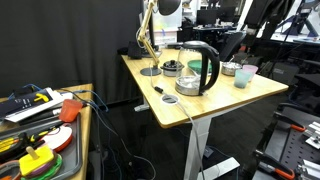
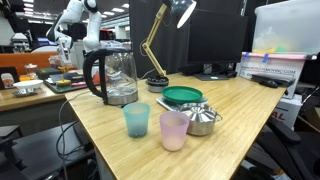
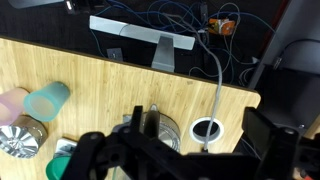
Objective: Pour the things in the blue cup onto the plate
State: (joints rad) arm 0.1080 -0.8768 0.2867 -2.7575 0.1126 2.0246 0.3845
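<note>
The blue cup (image 2: 136, 120) stands upright near the table's front edge, next to a pale pink cup (image 2: 174, 130). It also shows in an exterior view (image 1: 243, 76) and at the left of the wrist view (image 3: 45, 100). What it holds is not visible. The green plate (image 2: 182, 97) lies behind the cups; in the wrist view only a sliver of the plate (image 3: 65, 165) shows under the gripper body. My gripper (image 3: 198, 133) hangs high over the table's other end, above the kettle and cable hole, far from the cup. It is open and holds nothing.
A glass kettle (image 2: 115, 75) with a black handle stands left of the cups, and a metal bowl (image 2: 203, 117) beside the plate. A desk lamp (image 2: 157, 45) rises behind. A white cable hole (image 3: 207, 130) sits near the table edge. A cluttered side desk (image 1: 40, 125) stands nearby.
</note>
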